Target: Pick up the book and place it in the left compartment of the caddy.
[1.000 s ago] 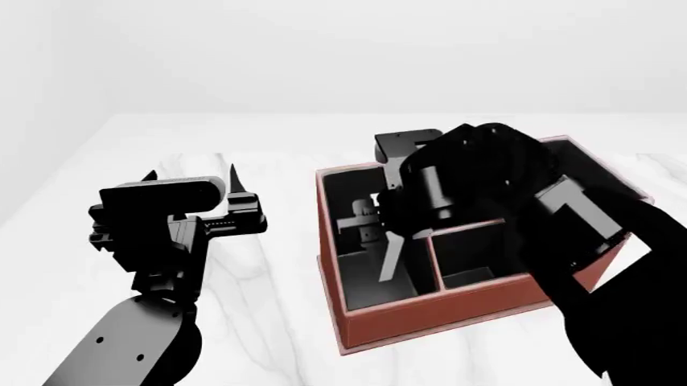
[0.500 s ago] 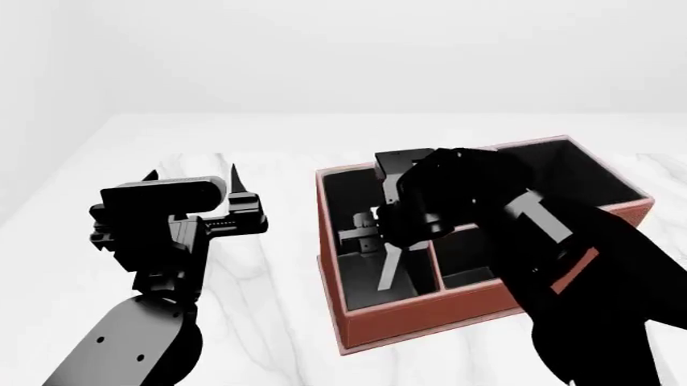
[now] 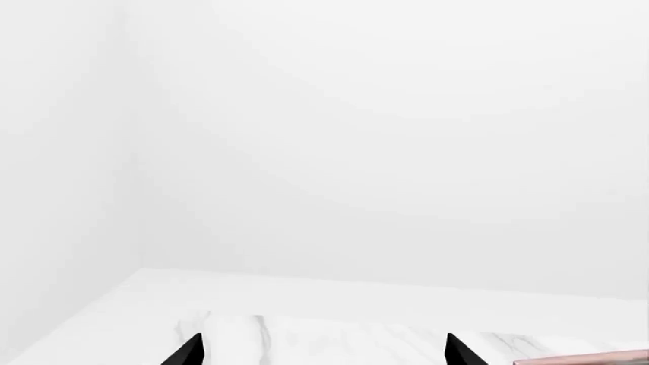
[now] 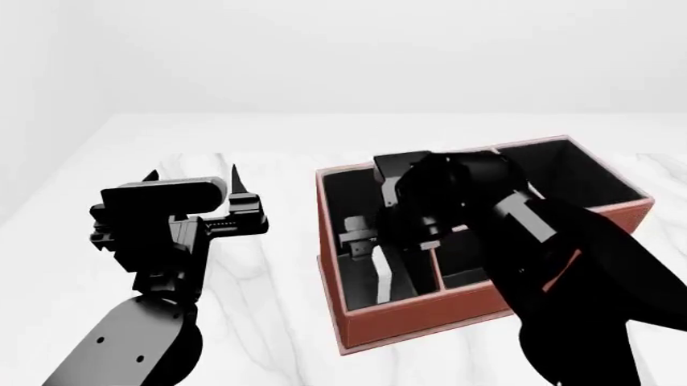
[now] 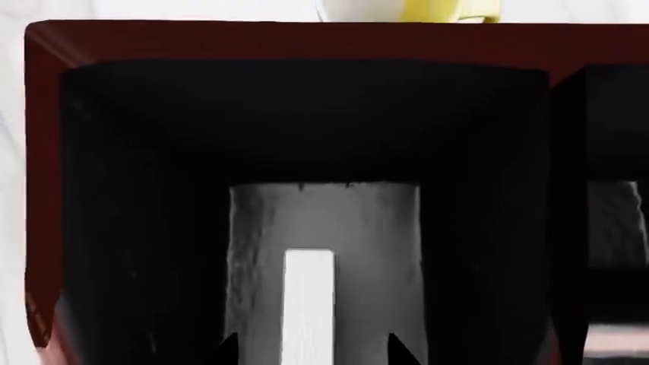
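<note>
The right gripper (image 4: 371,256) reaches down inside the left compartment (image 4: 346,189) of the caddy (image 4: 429,318). In the right wrist view its two dark tips stand well apart, and the book (image 5: 308,304) shows between them as a white strip of page edges. The tips flank that strip on either side, with clear space between, and have let go of it.

The book stands on edge, directly ahead of the jaws and in line with them. Its long axis runs along the length of the narrow cell, toward the far end wall of the cell. In the head view the same pale strip (image 4: 385,279) stands just below the gripper, within the cell's low walls and near the caddy's front wall.

Further out, the left gripper (image 4: 191,175) hovers over the marble table (image 4: 269,297), well apart from the caddy, its jaws spread wide and empty.

The right arm alone is at the book, so the coming move, a lift away from the book, is likely its own.
</note>
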Robot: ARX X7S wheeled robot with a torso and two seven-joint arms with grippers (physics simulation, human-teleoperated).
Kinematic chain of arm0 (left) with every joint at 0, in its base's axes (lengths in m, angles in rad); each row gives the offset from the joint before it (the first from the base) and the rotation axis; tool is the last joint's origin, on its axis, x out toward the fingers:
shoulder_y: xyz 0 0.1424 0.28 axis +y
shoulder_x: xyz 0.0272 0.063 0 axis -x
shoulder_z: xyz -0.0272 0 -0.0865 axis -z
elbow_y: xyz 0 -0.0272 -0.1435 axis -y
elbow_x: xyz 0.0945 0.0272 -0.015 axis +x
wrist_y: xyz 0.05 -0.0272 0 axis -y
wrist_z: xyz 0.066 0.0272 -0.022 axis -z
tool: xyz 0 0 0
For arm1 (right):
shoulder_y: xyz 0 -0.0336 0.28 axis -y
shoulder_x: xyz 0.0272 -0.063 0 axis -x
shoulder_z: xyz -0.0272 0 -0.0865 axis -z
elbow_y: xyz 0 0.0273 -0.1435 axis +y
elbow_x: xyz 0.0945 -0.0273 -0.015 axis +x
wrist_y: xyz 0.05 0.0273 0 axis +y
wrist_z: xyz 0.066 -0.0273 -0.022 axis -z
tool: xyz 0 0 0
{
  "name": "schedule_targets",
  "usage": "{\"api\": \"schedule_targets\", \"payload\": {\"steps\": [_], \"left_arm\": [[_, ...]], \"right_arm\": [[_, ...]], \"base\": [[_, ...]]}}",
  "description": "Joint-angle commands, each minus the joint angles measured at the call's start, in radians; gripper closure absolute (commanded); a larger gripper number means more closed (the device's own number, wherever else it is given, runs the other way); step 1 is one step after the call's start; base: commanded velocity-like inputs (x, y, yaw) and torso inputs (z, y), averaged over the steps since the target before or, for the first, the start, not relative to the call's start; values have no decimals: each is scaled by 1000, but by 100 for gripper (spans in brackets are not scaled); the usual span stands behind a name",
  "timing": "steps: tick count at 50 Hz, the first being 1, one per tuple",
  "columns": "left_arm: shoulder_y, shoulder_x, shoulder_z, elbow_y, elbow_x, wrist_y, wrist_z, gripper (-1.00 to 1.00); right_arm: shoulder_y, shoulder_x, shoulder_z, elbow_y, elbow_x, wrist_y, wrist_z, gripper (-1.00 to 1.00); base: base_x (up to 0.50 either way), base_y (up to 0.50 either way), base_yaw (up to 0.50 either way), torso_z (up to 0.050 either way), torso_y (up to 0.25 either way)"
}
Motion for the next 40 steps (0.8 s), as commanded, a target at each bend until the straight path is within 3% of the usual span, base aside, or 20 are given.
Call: {"api": "schedule_targets", "payload": {"steps": [1, 15, 18, 23, 29, 36, 40], "left_arm": [[0, -4, 1, 1, -6, 1, -3, -100], [-3, -8, 2, -1, -12, 3, -7, -100], [-3, -9, 1, -1, -15, 3, -7, -100], [-3, -10, 6, -3, -13, 5, -8, -100], [0, -12, 7, 5, -16, 4, -12, -100], [0, -15, 7, 7, -20, 4, -15, -100], [0, -16, 8, 9, -20, 4, -17, -100]], "right_arm": [[12, -11, 3, 14, -23, -1, -19, -100], [29, 11, 16, -26, -5, 15, 26, -100], [68, 94, 66, -185, 63, 63, 188, -100], [168, 273, 232, -513, 345, 167, 539, -100], [182, 396, 317, -749, 558, 145, 769, -100], [27, 541, 461, -1099, 622, -12, 810, -100], [-196, 643, 583, -1381, 414, -167, 706, -100]], "base": [[0, 0, 0, 0, 0], [0, 0, 0, 0, 0], [0, 0, 0, 0, 0], [0, 0, 0, 0, 0], [0, 0, 0, 0, 2], [0, 0, 0, 0, 0], [0, 0, 0, 0, 0]]}}
